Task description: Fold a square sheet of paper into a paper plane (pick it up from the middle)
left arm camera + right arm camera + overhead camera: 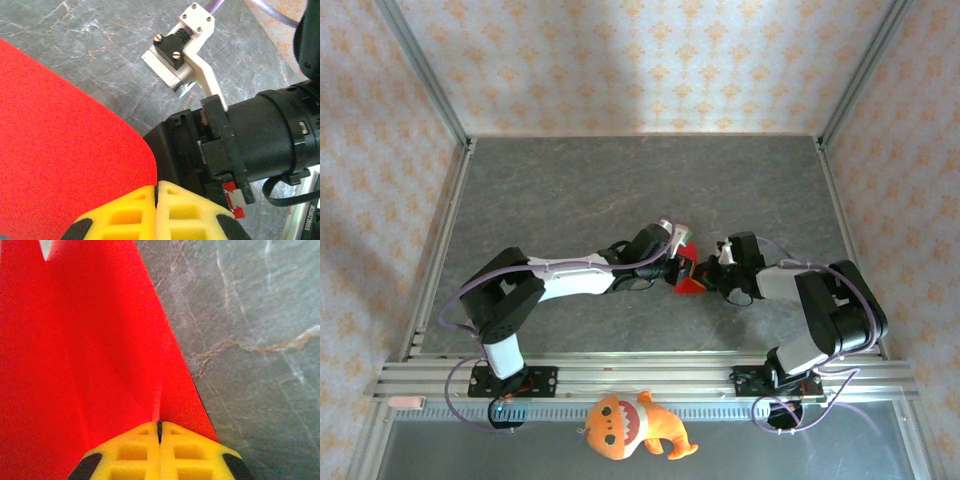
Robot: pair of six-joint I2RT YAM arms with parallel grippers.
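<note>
At the middle of the grey stone-patterned table, the two arms meet tip to tip, with the sheet of paper between them. From above, the bright red sheet looks creased and tilted rather than flat, with a dark shadow at its near edge. The left gripper reaches it from the left and the right gripper from the right, and the two grippers are very close together.

In the left wrist view, the yellow fingers are pressed together. The curved edge of the paper runs down into the seam between them, so they seem to pinch its edge. The rest of the sheet spreads away to the left. Just beyond it is the black body of the right arm, with a white bracket above it.

In the right wrist view, that gripper's own yellow fingers are also squeezed together. A fold line in the paper leads straight into their seam — they nip the ridge of the crease. Red paper fans out to both sides of that crease, and bare table shows to the right.

An orange plush toy with white teeth lies at the near edge, between the arm bases and well apart from the paper.
</note>
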